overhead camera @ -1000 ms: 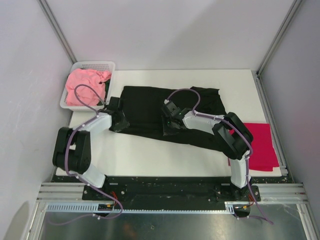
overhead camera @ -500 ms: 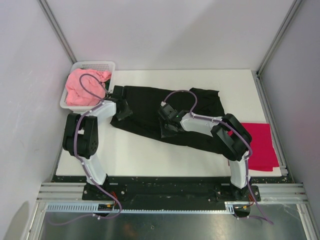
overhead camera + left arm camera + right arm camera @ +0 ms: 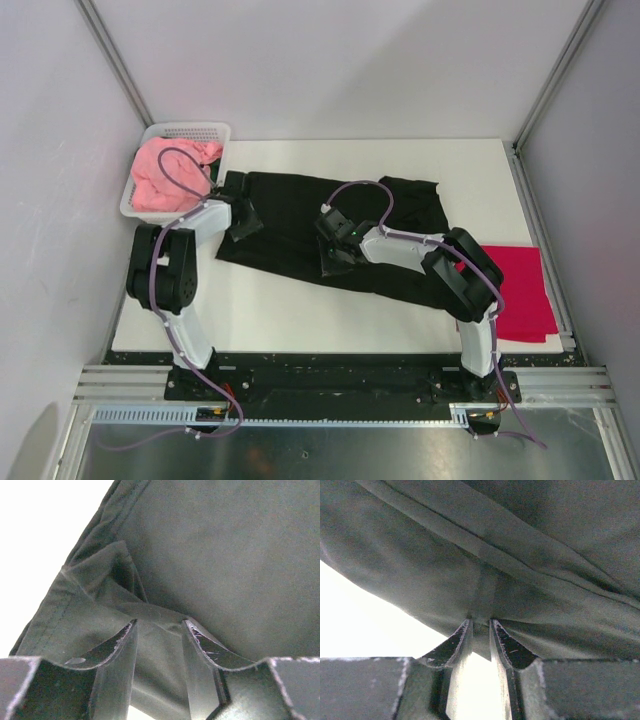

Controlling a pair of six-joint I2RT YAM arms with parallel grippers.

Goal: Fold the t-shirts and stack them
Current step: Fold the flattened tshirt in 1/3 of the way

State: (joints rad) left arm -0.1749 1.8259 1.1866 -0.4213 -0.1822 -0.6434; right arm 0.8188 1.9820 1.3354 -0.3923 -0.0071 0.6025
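Three tees to get through, and by our reckoning we're only partway into the fold on one of them. The black t-shirt [image 3: 290,215] is spread out and rumpled on the white table [image 3: 300,320], nowhere near a neat rectangle yet. At its left edge the left gripper [image 3: 159,622] is open over the cloth with nothing caught between its fingers. Along its near edge, about mid-shirt, the right gripper [image 3: 480,621] is resting on the cloth, fingers slightly apart. We can't see any print from here. Off to the right of the black shirt, the crimson t-shirt [image 3: 525,290] lies flat and looks folded already, partly hidden behind the right arm. Just past the black shirt's far-left corner, the pink t-shirt [image 3: 160,175] sits crumpled in the white mesh basket [image 3: 185,128]. So our guess is one done, one in hand, one waiting, and no stack started.
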